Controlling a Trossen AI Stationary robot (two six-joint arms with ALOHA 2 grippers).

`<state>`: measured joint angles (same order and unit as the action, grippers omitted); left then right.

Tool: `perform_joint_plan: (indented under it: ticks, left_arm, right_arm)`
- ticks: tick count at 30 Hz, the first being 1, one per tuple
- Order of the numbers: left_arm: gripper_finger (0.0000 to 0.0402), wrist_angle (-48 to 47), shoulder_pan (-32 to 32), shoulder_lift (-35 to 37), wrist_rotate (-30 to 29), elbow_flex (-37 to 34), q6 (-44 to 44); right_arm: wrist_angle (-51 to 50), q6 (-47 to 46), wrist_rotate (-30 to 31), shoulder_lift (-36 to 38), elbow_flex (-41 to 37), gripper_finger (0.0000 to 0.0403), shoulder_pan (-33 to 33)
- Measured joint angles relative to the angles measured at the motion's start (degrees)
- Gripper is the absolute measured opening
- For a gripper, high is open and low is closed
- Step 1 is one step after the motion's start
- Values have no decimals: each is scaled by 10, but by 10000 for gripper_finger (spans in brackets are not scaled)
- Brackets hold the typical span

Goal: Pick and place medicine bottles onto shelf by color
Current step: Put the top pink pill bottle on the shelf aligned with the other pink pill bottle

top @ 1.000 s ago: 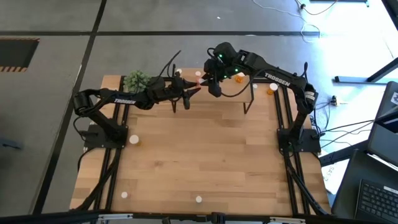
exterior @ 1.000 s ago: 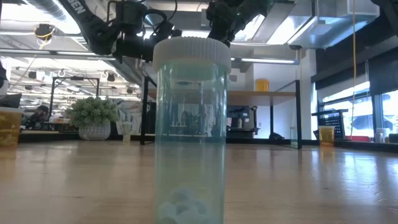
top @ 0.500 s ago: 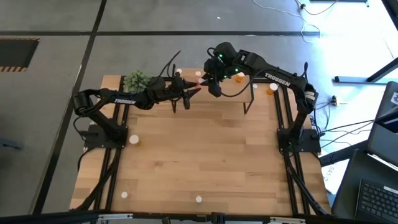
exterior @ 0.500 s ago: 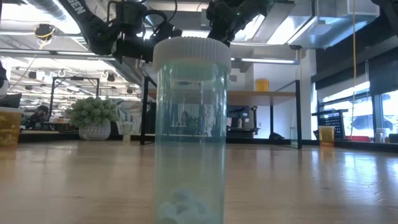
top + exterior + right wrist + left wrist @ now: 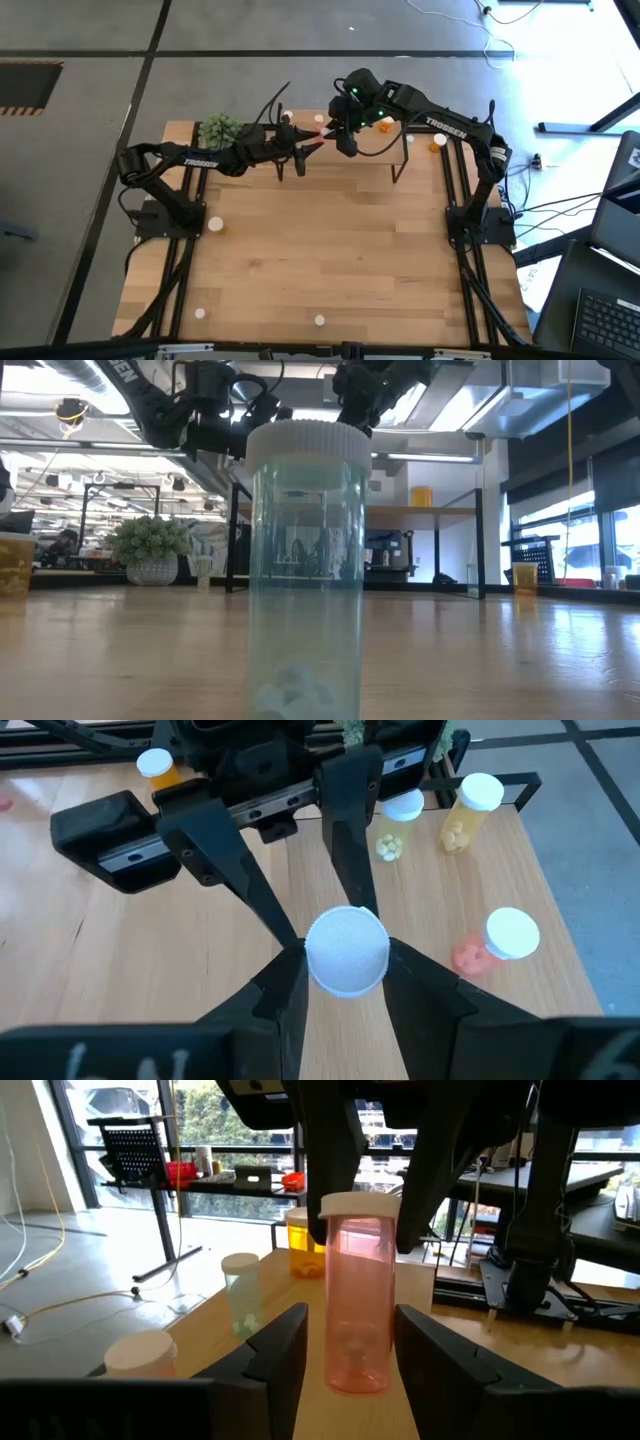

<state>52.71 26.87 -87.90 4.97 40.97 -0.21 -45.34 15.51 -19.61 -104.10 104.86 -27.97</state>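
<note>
A pink bottle with a white cap stands upright over the wooden shelf, and my right gripper is shut on it. My left gripper is open, one finger on each side of the bottle's lower half, with a narrow gap on one side. In the high view the two grippers meet at the shelf's left end. Other bottles are on the shelf: a greenish one, an orange one, a yellowish one and a pink one standing upright. My right gripper pinches the pink bottle's white cap between its two fingers, which slant down from above. The bottle hangs upright below the fingers. Whether its bottom rests on the shelf, I cannot tell.
A green plant ball sits at the table's far left. A tall blue-green bottle stands on the table close to the low camera. Small white-capped bottles lie about the near half of the tabletop, and an orange bottle is by the right arm.
</note>
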Motion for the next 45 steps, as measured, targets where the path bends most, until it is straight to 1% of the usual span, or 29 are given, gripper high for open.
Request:
perform_joint_plan:
  ticks: [7, 12, 15, 19, 22, 24, 27, 33, 37, 41, 45]
  left_arm:
    - [144, -3, 0, 0, 0, 0, 19]
    - [145, -10, 0, 15, -1, 0, 31]
    - [143, -14, 0, 31, -16, 0, 53]
    - [142, -52, 0, 61, -57, 0, 82]
    - [142, -89, 0, 88, -86, 0, 88]
    - [142, -103, 0, 105, -99, 0, 89]
    - [142, -135, 0, 131, -101, 0, 85]
    - [142, -183, -1, 183, -101, 0, 82]
    - [142, -217, -1, 214, -100, 0, 65]
    - [142, -266, -1, 235, -100, 0, 44]
    - [142, -287, -1, 243, -100, 0, 37]
  right_arm:
    - [0, 0, 1, 0, 0, 119, 0]
    - [-6, 0, 9, 0, 0, 119, 0]
    - [-8, 0, 10, 0, 0, 119, 0]
    - [-10, 0, 11, 0, 0, 119, 0]
    - [-10, 0, 12, 0, 0, 119, 0]
    - [-11, 0, 25, 0, 0, 119, 0]
    - [-15, 0, 49, 0, 0, 119, 0]
    - [-15, -11, 50, 0, 0, 119, -1]
    - [-12, -20, 50, 0, 0, 119, 0]
    - [-5, -24, 60, -12, 1, 119, 0]
    - [-3, -31, 79, -38, 1, 119, 0]
